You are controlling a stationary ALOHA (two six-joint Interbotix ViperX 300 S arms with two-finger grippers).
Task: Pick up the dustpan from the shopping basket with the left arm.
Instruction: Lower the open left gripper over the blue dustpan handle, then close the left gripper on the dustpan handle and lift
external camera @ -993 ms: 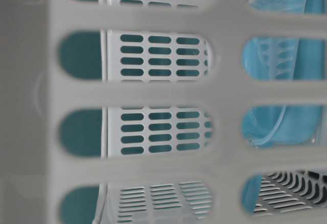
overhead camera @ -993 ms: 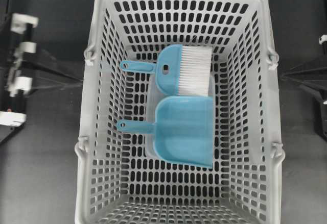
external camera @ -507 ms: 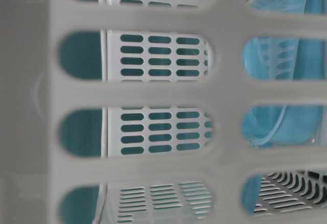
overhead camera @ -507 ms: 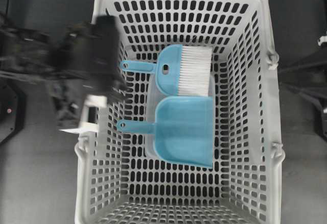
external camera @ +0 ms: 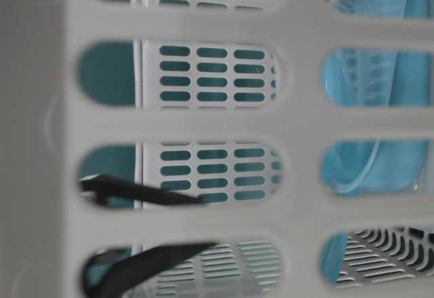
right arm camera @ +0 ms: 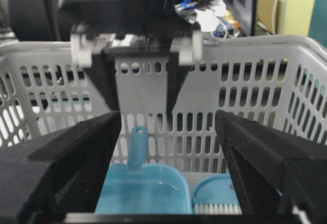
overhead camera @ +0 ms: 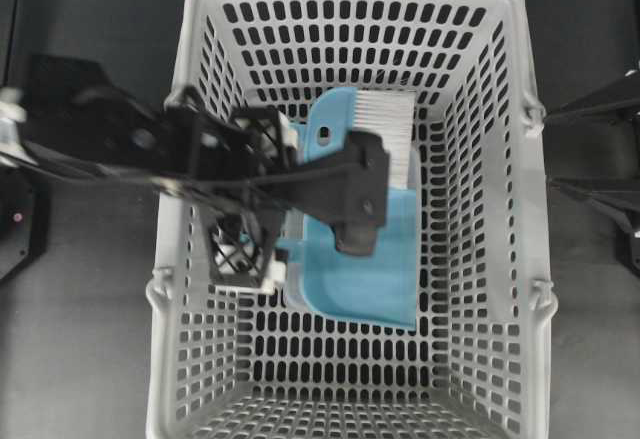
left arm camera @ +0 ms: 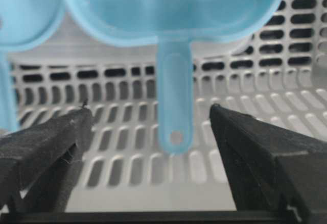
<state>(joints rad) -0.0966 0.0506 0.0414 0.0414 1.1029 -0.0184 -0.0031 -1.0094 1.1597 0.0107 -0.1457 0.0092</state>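
The light blue dustpan [overhead camera: 372,279] lies flat on the floor of the grey shopping basket [overhead camera: 520,19], its thin handle pointing left. My left gripper [overhead camera: 245,237] hangs over the handle's loop end and hides it from above. In the left wrist view the handle [left arm camera: 173,96] runs between the two fingers of the left gripper [left arm camera: 149,109], which is open and not touching it. The right wrist view shows the same dustpan [right arm camera: 143,188]. My right gripper [right arm camera: 167,114] is open and empty, outside the basket's right wall.
A same-blue hand brush with white bristles [overhead camera: 385,124] lies just beyond the dustpan, also in the left wrist view [left arm camera: 25,9]. A clear flat plastic piece [overhead camera: 293,294] lies under both. The basket walls [right arm camera: 255,91] enclose them. The right arm [overhead camera: 605,194] stays at the right edge.
My left arm swung from outside the basket's left wall over it and into the basket. Its open gripper now sits over the dustpan handle. Dustpan, brush and right arm have not moved.
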